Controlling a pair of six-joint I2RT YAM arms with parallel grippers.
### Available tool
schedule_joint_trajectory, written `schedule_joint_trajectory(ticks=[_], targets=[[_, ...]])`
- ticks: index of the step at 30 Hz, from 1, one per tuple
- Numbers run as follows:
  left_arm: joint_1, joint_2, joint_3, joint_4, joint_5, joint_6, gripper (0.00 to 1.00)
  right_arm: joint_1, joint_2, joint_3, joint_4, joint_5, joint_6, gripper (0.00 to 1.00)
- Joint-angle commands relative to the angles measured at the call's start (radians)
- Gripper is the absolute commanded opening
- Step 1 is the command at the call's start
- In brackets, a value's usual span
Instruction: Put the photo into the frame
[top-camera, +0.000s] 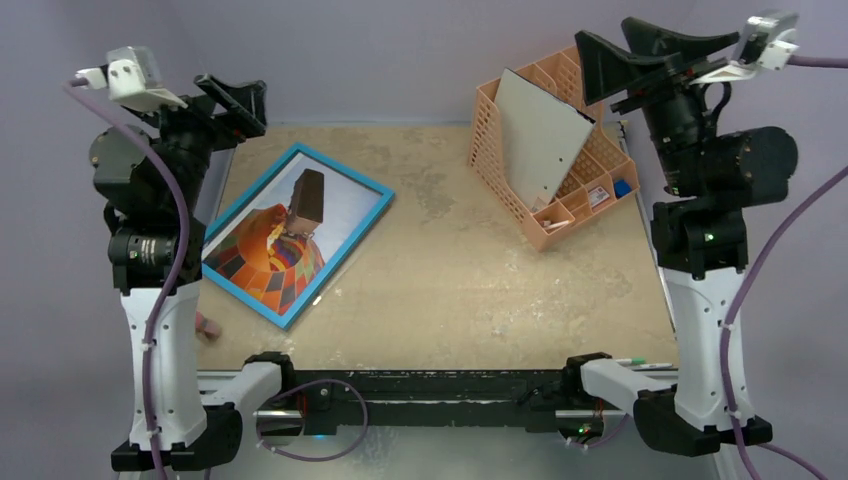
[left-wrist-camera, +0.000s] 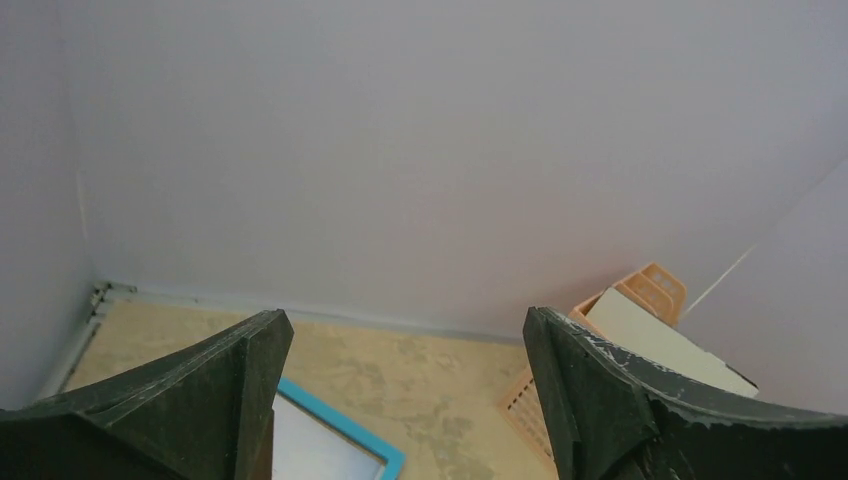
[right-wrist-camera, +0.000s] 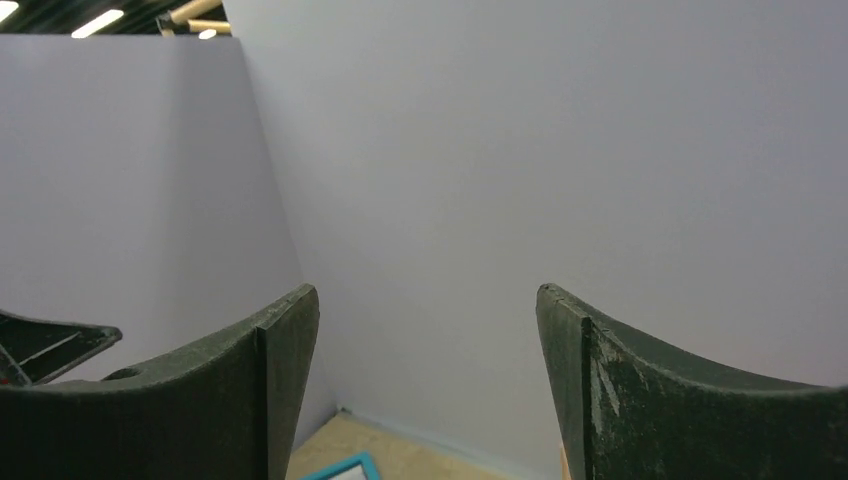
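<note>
L gripper (left-wrist-camera: 405, 318), R gripper (right-wrist-camera: 426, 292): splayed, high

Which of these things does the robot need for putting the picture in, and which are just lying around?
For the job:
- the balloon photo
- the blue frame

Just lying about:
- the orange organiser
- the grey-white board standing in it
- a small pink thing by the left arm, too small to name
</note>
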Motion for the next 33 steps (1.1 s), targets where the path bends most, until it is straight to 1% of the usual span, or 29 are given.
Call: schedule_joint_trajectory(ticks=[1, 3, 5, 8, 13, 16, 18, 23, 26, 28, 30, 33], targets=[[-0.004, -0.025, -0.108, 0.077, 0.089, -0.082, 0.95, -0.005, -0.023, -0.104, 0.051, -0.037, 0.079, 0.82], [-0.004, -0.051, -0.199, 0.127, 0.12, -0.081, 0.96, -0.005, -0.037, -0.158, 0.065, -0.039, 0.109, 0.82], [-0.004, -0.06, -0.258, 0.14, 0.13, -0.06, 0.98, -0.005, -0.026, -0.176, 0.034, -0.057, 0.128, 0.82], [-0.004, -0.055, -0.339, 0.138, 0.128, -0.046, 0.99, -0.005, 0.018, -0.174, -0.032, -0.131, 0.128, 0.82], [-0.005, -0.003, -0.484, 0.173, 0.235, -0.054, 0.99, 0.017, 0.035, -0.28, -0.026, -0.268, 0.148, 0.81], [-0.007, 0.045, -0.554, 0.173, 0.254, -0.049, 0.99, 0.101, 0.035, -0.34, -0.036, -0.241, 0.139, 0.81], [-0.043, 0.085, -0.598, 0.173, 0.248, -0.023, 0.99, 0.169, 0.042, -0.378, -0.037, -0.217, 0.14, 0.81], [-0.09, 0.198, -0.675, 0.118, 0.199, 0.058, 0.99, 0.275, 0.054, -0.518, 0.014, -0.174, 0.215, 0.75], [-0.101, 0.265, -0.709, 0.095, 0.168, 0.09, 0.95, 0.321, 0.079, -0.584, 0.011, -0.126, 0.251, 0.7], [-0.107, 0.306, -0.726, 0.094, 0.156, 0.118, 0.89, 0.334, 0.11, -0.617, 0.003, -0.118, 0.273, 0.66], [-0.118, 0.355, -0.719, 0.083, 0.143, 0.152, 0.82, 0.338, 0.131, -0.658, 0.0, -0.11, 0.287, 0.62], [-0.137, 0.451, -0.662, 0.037, 0.11, 0.169, 0.7, 0.34, 0.148, -0.723, 0.001, -0.075, 0.314, 0.59]])
